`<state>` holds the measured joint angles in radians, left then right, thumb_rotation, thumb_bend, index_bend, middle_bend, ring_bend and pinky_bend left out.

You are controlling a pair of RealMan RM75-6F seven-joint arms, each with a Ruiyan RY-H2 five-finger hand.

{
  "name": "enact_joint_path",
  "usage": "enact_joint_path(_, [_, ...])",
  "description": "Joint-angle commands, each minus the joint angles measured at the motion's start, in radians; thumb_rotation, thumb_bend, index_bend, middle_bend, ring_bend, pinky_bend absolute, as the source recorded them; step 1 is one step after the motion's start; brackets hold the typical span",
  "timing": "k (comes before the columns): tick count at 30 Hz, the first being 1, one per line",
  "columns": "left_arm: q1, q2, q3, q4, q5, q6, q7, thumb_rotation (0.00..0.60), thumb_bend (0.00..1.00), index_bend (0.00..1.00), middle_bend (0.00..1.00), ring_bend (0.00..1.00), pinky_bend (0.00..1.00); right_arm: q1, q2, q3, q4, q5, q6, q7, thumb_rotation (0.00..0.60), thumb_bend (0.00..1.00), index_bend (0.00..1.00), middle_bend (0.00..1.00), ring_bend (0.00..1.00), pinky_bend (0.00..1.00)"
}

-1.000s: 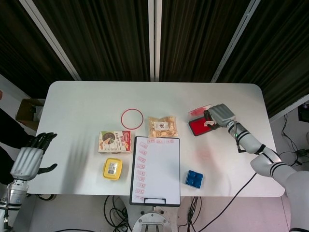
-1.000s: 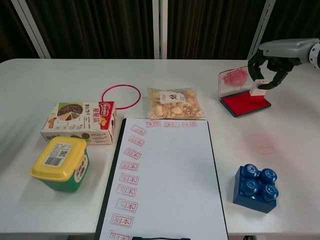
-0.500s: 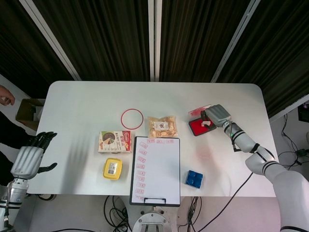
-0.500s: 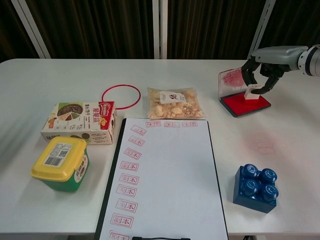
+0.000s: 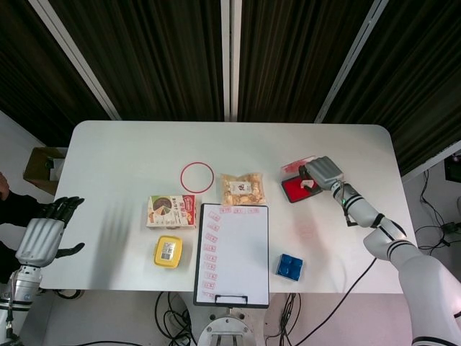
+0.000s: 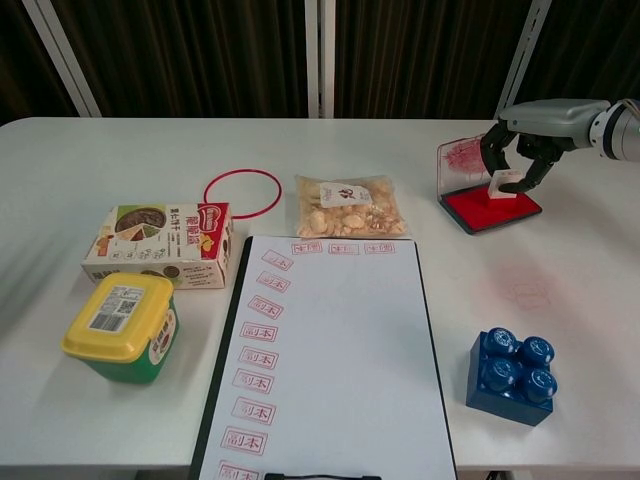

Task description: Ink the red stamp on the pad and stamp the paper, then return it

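Observation:
My right hand holds the small white-bodied stamp and presses it down on the red ink pad at the right of the table. The pad's clear lid stands open behind it, smeared red. The white paper on a black clipboard lies at the front centre, with red stamp marks along its top and left edges. My left hand hangs open off the table's left edge, seen only in the head view.
A red ring, a snack bag, a food carton and a yellow-lidded green tub lie left of the pad. A blue block sits right of the clipboard. Faint red marks stain the tabletop.
My right hand has moved down, lowering the stamp from above the pad onto its red surface. The left hand has stayed still.

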<state>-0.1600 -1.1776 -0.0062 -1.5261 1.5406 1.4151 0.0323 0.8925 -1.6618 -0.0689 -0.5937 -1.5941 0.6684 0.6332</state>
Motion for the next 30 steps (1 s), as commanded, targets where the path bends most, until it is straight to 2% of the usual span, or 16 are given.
enact_joint_path(1, [0.0, 0.0, 0.0, 0.0, 0.0, 0.001, 0.0, 0.6, 0.0, 0.13, 0.14, 0.12, 0.2, -0.002, -0.004, -0.002, 0.008, 0.0, -0.003, 0.001, 0.6, 0.49, 1.0, 0.88, 0.9, 1.0])
enact_joint_path(9, [0.002, 0.001, 0.0, -0.004, 0.001, 0.005, 0.004, 0.6, 0.0, 0.13, 0.14, 0.12, 0.2, -0.006, -0.006, 0.002, 0.015, 0.002, 0.019, 0.012, 0.6, 0.49, 1.0, 0.88, 0.9, 1.0])
enact_joint_path(15, [0.003, 0.002, 0.0, -0.009, 0.002, 0.008, 0.006, 0.6, 0.0, 0.13, 0.14, 0.12, 0.2, -0.008, 0.041, 0.029, -0.053, 0.008, 0.097, 0.039, 0.6, 0.49, 1.0, 0.88, 0.9, 1.0])
enact_joint_path(23, [0.006, 0.0, 0.002, -0.01, 0.008, 0.016, 0.002, 0.6, 0.0, 0.13, 0.14, 0.12, 0.2, -0.028, 0.201, 0.067, -0.296, 0.028, 0.187, 0.023, 0.6, 0.49, 1.0, 0.89, 0.9, 1.0])
enact_joint_path(30, [0.01, 0.001, 0.004, -0.013, 0.014, 0.026, 0.0, 0.6, 0.0, 0.13, 0.14, 0.12, 0.2, -0.055, 0.332, 0.073, -0.559, 0.062, 0.184, -0.033, 0.6, 0.49, 1.0, 0.89, 0.9, 1.0])
